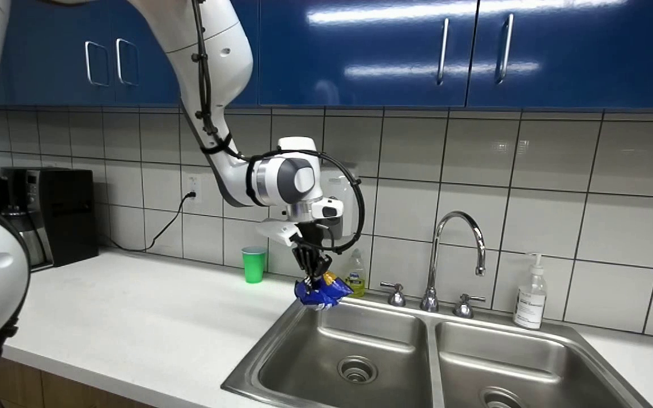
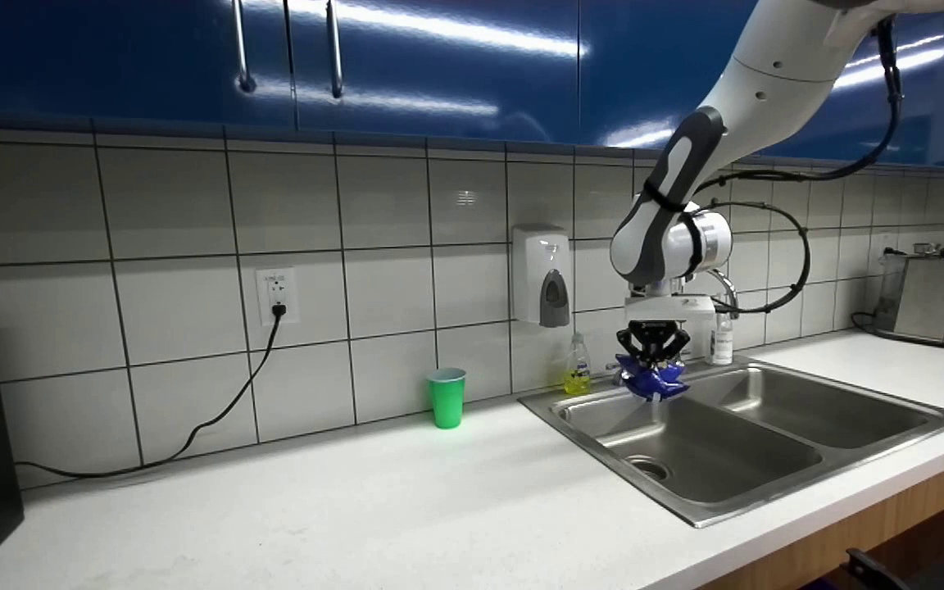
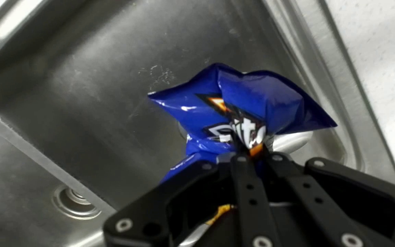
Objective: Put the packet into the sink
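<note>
The packet is a crumpled blue foil snack packet that shows in both exterior views and in the wrist view, with white letters and orange marks. My gripper points down and is shut on the packet, pinching its middle; it also shows in an exterior view and in the wrist view. The packet hangs in the air over the back part of a basin of the steel double sink. The fingertips are partly hidden by the foil.
The chrome faucet rises behind the sink, with a handle on each side. A yellow soap bottle stands behind the packet. A pump bottle, a green cup and a wall dispenser are along the back.
</note>
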